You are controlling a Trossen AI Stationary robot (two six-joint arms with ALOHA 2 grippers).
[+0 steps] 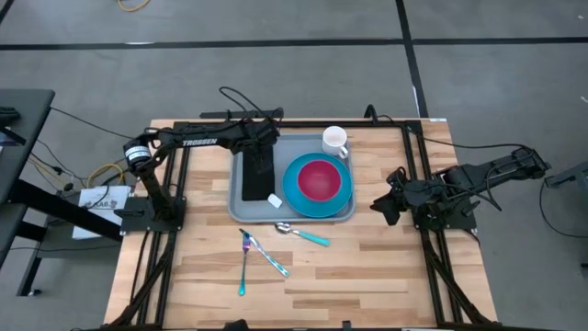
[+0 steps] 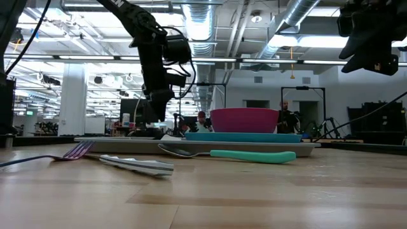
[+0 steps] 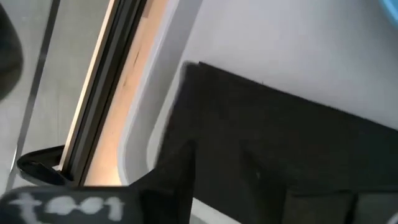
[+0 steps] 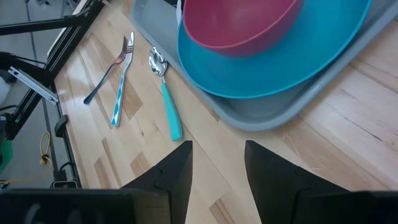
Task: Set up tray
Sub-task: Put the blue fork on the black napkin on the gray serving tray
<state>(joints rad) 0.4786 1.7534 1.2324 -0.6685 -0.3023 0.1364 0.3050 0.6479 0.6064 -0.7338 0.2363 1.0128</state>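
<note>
A grey floor, crossed by dark lines, was seen around the light wooden table. Beyond it, a large hall was shown, with exposed ceiling ducts, rows of strip lights, white columns and a dark doorway. Two people were visible far behind.

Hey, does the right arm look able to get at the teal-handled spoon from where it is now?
Probably yes: the spoon lies on bare wood in front of the tray, nothing covers it, and the right gripper hangs open nearby.
</note>
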